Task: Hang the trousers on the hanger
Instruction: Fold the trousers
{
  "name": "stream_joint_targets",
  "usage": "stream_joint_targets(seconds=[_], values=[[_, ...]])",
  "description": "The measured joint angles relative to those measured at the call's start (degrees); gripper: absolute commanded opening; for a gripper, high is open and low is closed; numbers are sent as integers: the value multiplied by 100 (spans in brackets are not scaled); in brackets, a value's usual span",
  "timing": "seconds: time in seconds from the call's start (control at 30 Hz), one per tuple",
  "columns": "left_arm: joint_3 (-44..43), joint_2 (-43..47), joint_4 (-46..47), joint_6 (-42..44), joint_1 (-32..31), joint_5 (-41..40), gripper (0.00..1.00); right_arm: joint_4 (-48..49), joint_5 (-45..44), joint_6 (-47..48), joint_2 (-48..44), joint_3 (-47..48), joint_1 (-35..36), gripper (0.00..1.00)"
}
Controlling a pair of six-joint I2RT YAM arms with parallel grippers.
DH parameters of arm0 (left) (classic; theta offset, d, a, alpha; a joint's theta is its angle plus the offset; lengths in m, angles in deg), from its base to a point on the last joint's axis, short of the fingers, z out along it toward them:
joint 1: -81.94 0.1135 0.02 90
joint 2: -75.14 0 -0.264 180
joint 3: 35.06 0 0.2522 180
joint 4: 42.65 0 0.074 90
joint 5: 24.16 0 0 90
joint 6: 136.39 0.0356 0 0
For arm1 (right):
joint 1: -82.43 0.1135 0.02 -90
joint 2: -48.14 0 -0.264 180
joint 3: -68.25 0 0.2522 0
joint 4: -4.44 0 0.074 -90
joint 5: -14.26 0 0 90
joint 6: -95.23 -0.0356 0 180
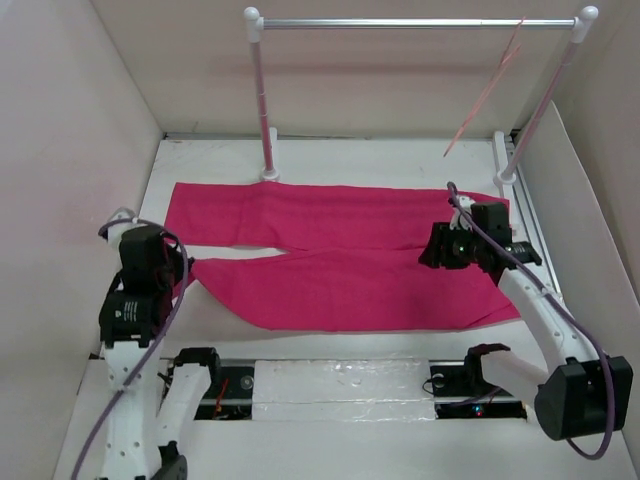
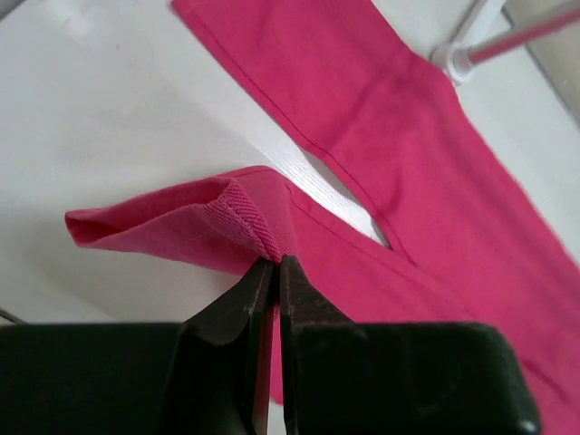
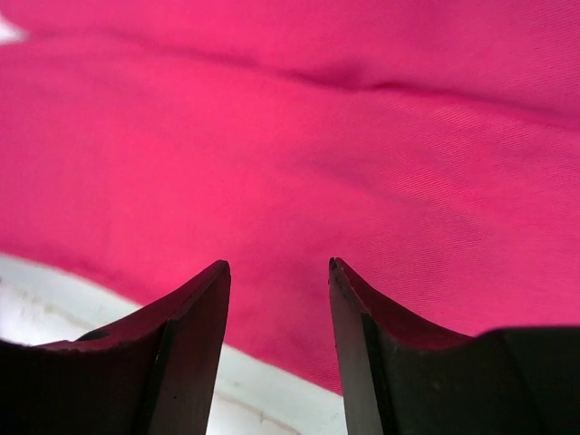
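The magenta trousers [image 1: 340,255] lie spread flat across the white table, legs pointing left. My left gripper [image 1: 180,275] is shut on the hem of the near leg; in the left wrist view [image 2: 275,261] the pinched hem is lifted and folded over. My right gripper [image 1: 432,250] is open and empty just above the waist end of the trousers [image 3: 299,154]. The pale pink wire hanger [image 1: 487,92] hangs tilted from the right end of the rail, apart from both grippers.
A silver rail [image 1: 410,22] on two white posts stands at the back; its left post base [image 1: 270,175] touches the trousers' far edge. Beige walls close in the left, right and back. A slot with the arm bases runs along the near edge.
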Motion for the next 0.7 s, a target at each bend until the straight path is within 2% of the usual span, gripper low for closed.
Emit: stream_joint_targets(seconds=[0.13, 0.27, 0.33, 0.4, 0.47, 0.7], values=[[-232, -439, 96, 492, -459, -271, 0, -166, -789, -42, -140, 323, -693, 47], [-238, -549, 122, 793, -503, -413, 0, -149, -1412, -208, -186, 66, -2208, 47], [-243, -490, 131, 863, -625, -470, 0, -114, -1528, -374, -120, -98, -2708, 48], [-258, -428, 136, 931, -802, -529, 0, -149, -1552, -444, 76, -452, -3672, 48], [-345, -431, 140, 1047, -916, -584, 0, -195, -1596, -527, 249, -577, -4197, 50], [-542, -501, 411, 1222, -981, -553, 0, -243, -1786, -527, 505, -584, -5123, 52]])
